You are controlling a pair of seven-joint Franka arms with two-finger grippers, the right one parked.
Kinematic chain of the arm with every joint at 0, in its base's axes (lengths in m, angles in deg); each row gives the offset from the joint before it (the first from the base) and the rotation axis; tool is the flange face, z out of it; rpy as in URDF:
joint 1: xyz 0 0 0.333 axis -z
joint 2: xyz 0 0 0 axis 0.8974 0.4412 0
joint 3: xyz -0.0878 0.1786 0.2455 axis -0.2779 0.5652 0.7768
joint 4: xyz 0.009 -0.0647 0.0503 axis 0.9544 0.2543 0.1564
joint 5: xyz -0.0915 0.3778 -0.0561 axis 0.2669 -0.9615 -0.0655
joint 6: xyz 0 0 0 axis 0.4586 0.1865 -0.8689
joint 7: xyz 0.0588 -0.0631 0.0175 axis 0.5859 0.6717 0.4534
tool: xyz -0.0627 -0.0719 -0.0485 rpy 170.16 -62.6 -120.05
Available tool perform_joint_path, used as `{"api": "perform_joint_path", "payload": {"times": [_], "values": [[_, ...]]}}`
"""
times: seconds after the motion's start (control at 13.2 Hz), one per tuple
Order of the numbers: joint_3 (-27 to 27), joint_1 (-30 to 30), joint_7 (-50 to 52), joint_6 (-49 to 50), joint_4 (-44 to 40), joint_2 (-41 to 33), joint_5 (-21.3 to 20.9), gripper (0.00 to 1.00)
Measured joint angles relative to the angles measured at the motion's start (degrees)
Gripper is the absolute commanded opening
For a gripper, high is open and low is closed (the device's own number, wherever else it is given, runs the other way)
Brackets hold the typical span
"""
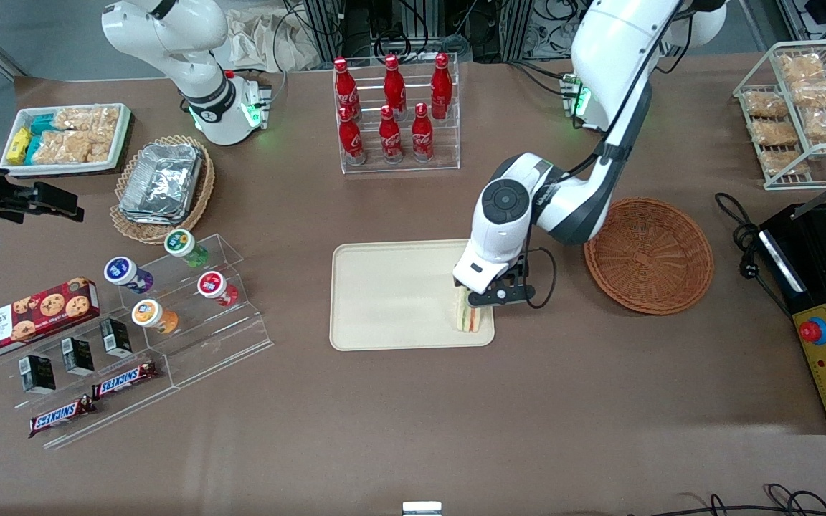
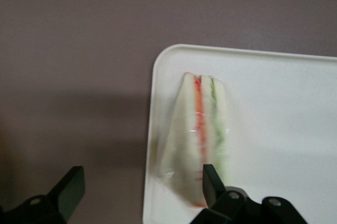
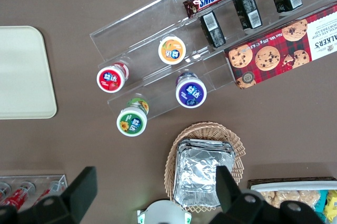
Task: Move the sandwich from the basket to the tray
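One brown surface (image 1: pixel 399 423) carries everything, and the biggest task item on it is the cream tray (image 1: pixel 384 297), a flat rectangle with rounded corners lying near the middle. Beside the tray, toward the working arm's end, sits the round reddish-brown basket (image 1: pixel 649 256), with nothing inside it. The left arm reaches down between the two, and its jaws, the gripper (image 1: pixel 472 301), hang over the tray's edge nearest the basket.

On that edge of the tray rests the sandwich (image 1: pixel 466 314), a small clear-wrapped wedge of white bread with red and green stripes of filling. In the wrist view the sandwich (image 2: pixel 197 140) stands on edge on the tray (image 2: pixel 279 129), close to its rim at a rounded corner. The jaws (image 2: pixel 139 184) stand wide apart and grip nothing: one black finger (image 2: pixel 71 187) is out over the bare brown surface (image 2: pixel 73 50), apart from the bread, and the other overlaps the wide end of the wedge, though contact cannot be told.

Farther from the front camera than the tray stands a clear rack of red bottles (image 1: pixel 393 107).
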Motion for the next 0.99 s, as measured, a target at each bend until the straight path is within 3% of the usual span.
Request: {"api": "perform_joint_path", "payload": {"times": [0.76,0.99], "values": [[0.7,-12.9,-10.5,17.8,-6.2,-14.7,0.5,0.99],[0.9,-19.1,-18.9,21.4,-9.6,-16.8,0.6,0.99]]}}
